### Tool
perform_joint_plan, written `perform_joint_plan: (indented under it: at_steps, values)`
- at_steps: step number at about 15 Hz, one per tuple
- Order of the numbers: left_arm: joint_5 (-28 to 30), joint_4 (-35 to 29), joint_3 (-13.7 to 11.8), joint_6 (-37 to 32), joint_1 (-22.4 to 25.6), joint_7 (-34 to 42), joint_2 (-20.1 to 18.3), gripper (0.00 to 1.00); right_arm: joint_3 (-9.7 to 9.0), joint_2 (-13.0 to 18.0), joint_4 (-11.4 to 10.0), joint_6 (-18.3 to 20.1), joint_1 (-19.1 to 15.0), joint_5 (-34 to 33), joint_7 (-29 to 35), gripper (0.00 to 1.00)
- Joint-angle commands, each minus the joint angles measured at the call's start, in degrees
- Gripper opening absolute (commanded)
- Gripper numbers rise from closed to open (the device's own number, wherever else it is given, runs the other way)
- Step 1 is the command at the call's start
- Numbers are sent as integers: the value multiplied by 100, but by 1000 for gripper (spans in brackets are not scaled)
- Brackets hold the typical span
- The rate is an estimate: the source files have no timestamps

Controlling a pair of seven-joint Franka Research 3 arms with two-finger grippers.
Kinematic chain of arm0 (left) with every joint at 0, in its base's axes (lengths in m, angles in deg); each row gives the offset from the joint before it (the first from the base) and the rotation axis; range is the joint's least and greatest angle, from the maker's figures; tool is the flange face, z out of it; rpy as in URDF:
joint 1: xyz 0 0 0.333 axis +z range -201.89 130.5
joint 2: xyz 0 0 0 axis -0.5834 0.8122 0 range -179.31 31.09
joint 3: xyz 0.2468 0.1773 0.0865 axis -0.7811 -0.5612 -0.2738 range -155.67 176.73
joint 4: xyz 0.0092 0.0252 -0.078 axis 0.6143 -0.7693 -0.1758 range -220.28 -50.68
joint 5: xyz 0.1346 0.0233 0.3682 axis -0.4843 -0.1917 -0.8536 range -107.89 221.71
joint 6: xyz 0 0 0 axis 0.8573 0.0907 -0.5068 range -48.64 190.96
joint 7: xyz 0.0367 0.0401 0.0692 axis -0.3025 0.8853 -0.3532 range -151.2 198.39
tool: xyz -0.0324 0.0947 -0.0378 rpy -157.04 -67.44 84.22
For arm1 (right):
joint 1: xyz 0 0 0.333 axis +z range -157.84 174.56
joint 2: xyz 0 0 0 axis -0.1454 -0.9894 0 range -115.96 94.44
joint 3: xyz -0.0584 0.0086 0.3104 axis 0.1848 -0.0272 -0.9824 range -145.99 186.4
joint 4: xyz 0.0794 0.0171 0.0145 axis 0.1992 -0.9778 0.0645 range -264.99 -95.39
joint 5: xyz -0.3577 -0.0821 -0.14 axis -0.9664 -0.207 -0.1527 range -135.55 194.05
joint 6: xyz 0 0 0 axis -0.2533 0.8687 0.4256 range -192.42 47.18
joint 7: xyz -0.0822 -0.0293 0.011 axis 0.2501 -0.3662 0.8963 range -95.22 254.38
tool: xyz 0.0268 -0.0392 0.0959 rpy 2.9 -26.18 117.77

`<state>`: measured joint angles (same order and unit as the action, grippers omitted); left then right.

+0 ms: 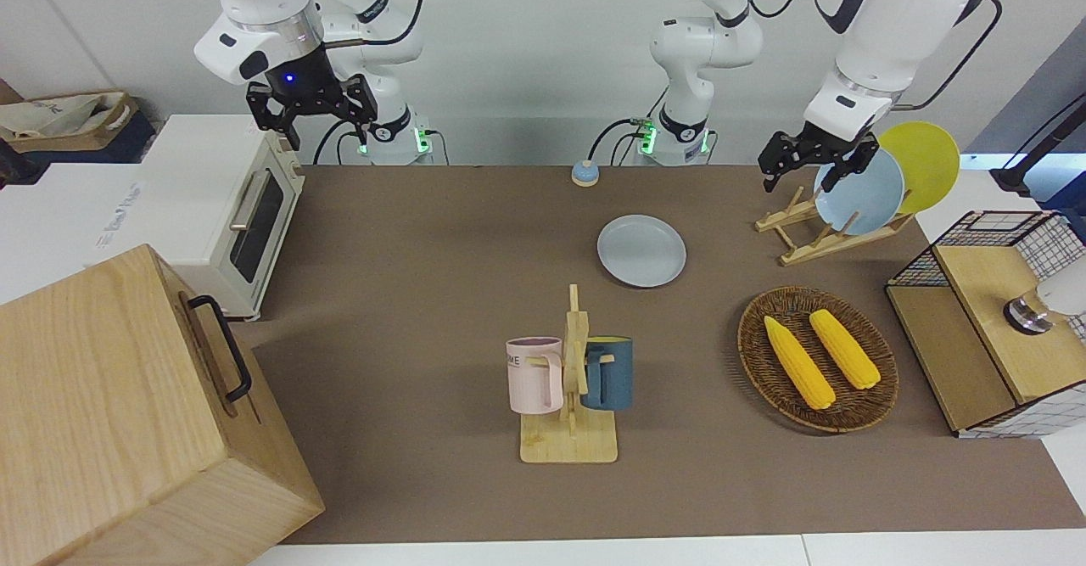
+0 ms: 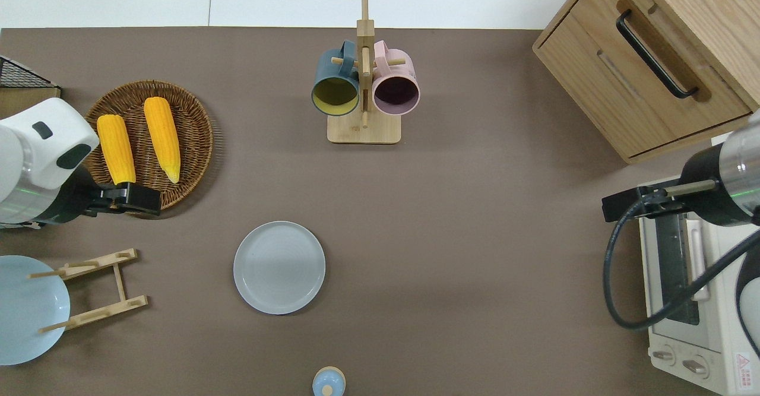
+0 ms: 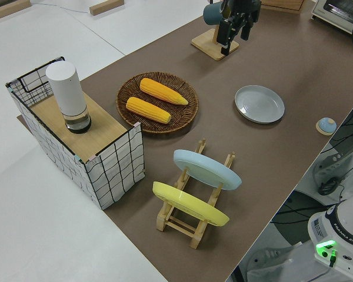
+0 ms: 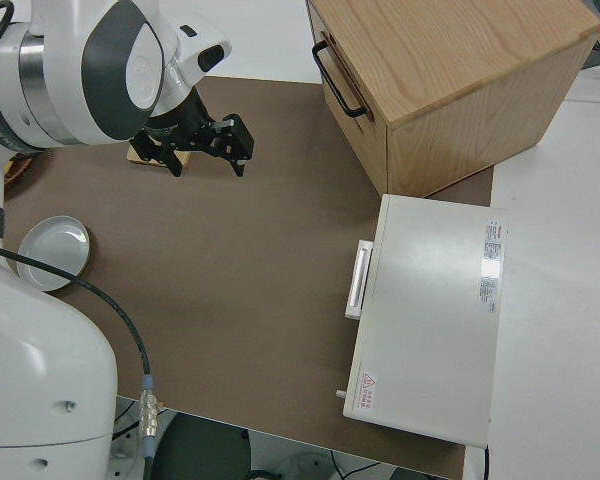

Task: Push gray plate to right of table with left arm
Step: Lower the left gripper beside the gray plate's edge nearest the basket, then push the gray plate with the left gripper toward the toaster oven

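Gray plate (image 2: pixel 279 267) flat on table (image 2: pixel 475 235) — left tool (image 2: pixel 139 199) well apart.

A white robot arm fills one side of the frame. Its black right gripper (image 4: pixel 204 146) hangs over the brown table (image 4: pixel 250 290) with fingers spread apart. The gray plate (image 4: pixel 53 252) lies flat, partly hidden by the arm. A wooden cabinet (image 4: pixel 450 80) and a white toaster oven (image 4: pixel 430 315) stand along the table's edge.
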<state>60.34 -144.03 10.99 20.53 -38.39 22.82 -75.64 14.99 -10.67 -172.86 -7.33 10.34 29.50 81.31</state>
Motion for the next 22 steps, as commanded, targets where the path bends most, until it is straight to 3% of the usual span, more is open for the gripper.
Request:
perform_joint_plan:
  at_steps: [1, 6, 13, 22]
  values:
    - [79, -1163, -19, 879, -82, -55, -488, 993, -32, 43, -3, 69, -66, 46, -14, 983]
    - [210, -2368, 103, 2004, -135, -55, -752, 993, -32, 43, 6, 69, -66, 46, -15, 983]
    - [290, -3661, 174, 3640, -486, -63, -718, 991, -32, 43, 6, 69, -66, 46, -14, 983]
    - [290, -4023, 183, 3949, -820, -63, -208, 983, -23, 43, 6, 69, -66, 46, -15, 983]
